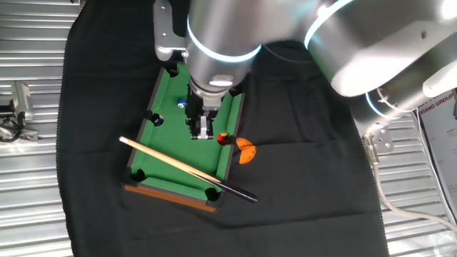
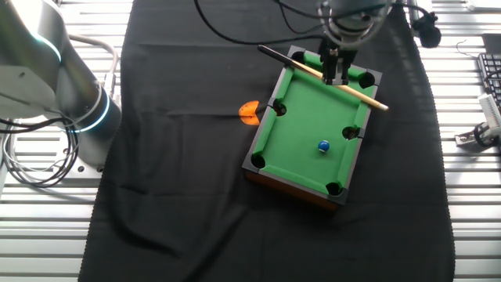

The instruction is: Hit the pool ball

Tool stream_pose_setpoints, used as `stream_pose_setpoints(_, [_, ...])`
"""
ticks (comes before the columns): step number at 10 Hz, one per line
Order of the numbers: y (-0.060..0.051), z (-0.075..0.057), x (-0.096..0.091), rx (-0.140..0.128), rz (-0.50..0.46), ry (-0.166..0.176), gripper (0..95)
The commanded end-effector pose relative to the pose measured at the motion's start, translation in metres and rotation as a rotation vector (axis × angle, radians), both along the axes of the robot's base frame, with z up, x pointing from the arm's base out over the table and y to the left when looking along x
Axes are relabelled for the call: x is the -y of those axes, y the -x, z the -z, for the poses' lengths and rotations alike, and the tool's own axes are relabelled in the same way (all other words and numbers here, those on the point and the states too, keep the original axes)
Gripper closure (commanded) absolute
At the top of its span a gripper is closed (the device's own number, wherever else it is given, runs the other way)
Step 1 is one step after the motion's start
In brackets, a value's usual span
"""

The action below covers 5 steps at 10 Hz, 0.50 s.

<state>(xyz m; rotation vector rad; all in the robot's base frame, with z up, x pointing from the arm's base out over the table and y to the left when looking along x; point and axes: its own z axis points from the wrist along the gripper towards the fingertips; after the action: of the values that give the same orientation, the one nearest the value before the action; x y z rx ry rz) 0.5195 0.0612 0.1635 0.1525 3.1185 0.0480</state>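
Down over the pool table [image 2: 305,145] the gripper [image 2: 337,77] hangs with its tips pointing at the felt; in one fixed view it [image 1: 201,132] sits over the middle of the green, in the other it lies near the far short rail, close to the cue. Whether the jaws are apart or together I cannot tell: the fingers are small and dark, and the arm's big silver body hides much of them in one fixed view.

The cue [image 1: 187,168] lies slantwise across one end of the table, resting on the rails (its pale shaft over the green, its dark butt sticking out past the rim onto the cloth). In the other fixed view the cue [image 2: 322,76] crosses just under the gripper, so the two look close together, though contact cannot be judged.

The ball [image 2: 323,146], light blue with a white spot, rests on the felt well apart from the gripper, nearer the side pocket on the right rail in the other fixed view. In one fixed view a small blue spot [image 1: 181,103] shows beside the arm, partly hidden.

A red-and-black ball [image 1: 223,138] sits at the rim of the table, down in the side pocket. An orange piece [image 1: 246,151] lies on the black cloth [image 2: 180,180] just outside that rail. The cloth covers a ribbed metal tabletop [image 2: 47,235].
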Motion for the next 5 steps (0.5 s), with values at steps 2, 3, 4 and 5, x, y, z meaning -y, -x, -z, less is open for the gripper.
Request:
stream_pose_setpoints(2, [0.0070,0.0002,0.0009,0.017,0.076,-0.026,95.0])
stream_pose_setpoints(3, [0.0081,0.0010,0.0007,0.020,0.083,-0.030,95.0])
stream_pose_setpoints(4, [0.0095,0.0018,-0.0006,0.024,0.104,-0.045,95.0])
stream_pose_setpoints(5, [0.0102,0.0024,-0.0023,0.026,0.114,-0.048,95.0])
